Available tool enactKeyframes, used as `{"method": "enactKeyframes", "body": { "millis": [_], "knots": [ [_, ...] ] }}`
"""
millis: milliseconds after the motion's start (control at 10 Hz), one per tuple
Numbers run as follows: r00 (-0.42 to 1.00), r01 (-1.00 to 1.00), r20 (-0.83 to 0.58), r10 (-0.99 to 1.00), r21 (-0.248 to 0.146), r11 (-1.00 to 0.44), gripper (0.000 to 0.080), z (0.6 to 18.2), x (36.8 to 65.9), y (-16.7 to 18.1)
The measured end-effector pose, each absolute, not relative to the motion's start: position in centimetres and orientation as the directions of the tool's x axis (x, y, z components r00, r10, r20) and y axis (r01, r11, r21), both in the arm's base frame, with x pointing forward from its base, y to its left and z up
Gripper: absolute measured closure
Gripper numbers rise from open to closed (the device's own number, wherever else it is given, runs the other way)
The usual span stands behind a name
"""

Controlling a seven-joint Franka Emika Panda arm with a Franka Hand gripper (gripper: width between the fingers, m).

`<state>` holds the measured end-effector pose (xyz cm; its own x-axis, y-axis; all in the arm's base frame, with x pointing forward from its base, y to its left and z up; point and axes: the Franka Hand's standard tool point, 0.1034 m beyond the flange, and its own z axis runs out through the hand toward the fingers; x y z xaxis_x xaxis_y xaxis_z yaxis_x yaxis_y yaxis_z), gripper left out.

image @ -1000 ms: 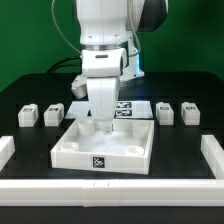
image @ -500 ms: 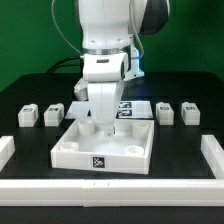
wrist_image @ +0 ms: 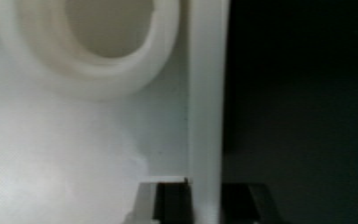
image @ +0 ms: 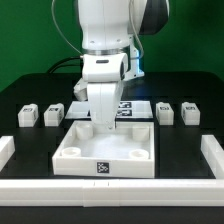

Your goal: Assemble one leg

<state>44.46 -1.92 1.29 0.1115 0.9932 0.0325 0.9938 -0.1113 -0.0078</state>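
Observation:
Four small white legs stand in a row at the back: two at the exterior view's left [image: 27, 115] [image: 54, 114] and two at its right [image: 165, 112] [image: 189, 110]. None is held. My gripper [image: 103, 127] is down on the back wall of the large white square tray piece [image: 105, 160]. In the wrist view the gripper [wrist_image: 208, 203] has a dark finger [wrist_image: 169, 202] on each side of the tray's thin wall [wrist_image: 206, 100], shut on it. A round corner socket [wrist_image: 105, 40] shows beside that wall.
The marker board [image: 128, 108] lies behind the tray, partly hidden by the arm. Long white bars lie at the exterior view's left [image: 5, 150], at its right [image: 212, 150] and along the front [image: 110, 190].
The tray has slid a little toward the front and the exterior view's right with the gripper on its wall. The four legs have not moved.

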Motion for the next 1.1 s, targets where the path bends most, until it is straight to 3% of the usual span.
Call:
{"method": "enactKeyframes", "body": {
  "millis": [600, 1100],
  "knots": [
    [0.111, 0.994, 0.033, 0.993, -0.007, -0.111, 0.0742, 1.3, 44.5, -1.9],
    [0.023, 1.0, 0.08, 0.997, 0.014, -0.024, 0.0742, 2.2, 50.1, 6.2]
  ]
}}
